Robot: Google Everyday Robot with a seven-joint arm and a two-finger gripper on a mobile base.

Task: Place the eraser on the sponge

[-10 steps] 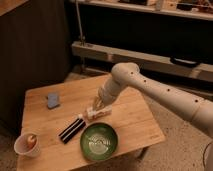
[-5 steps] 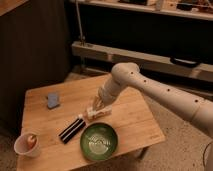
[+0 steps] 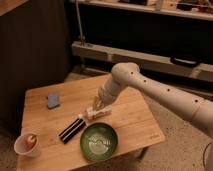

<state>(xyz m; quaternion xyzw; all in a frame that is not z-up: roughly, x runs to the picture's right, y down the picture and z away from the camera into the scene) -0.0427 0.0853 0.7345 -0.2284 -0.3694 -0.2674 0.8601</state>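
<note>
The eraser (image 3: pixel 72 129), a long flat black block with a pale stripe and a white end, lies flat on the wooden table (image 3: pixel 131 117) near its middle, just left of the green bowl. The sponge (image 3: pixel 52 100), a small blue-grey pad, rests apart from it toward the table's back left. My gripper (image 3: pixel 95 113) hangs well above the table at the end of the pale arm, just right of the eraser's white end and well above a small cream-white object there.
A green bowl (image 3: pixel 99 141) sits near the table's front edge. A white cup (image 3: pixel 27 144) with something orange inside stands at the front left corner. Dark shelving and a bench run behind the table.
</note>
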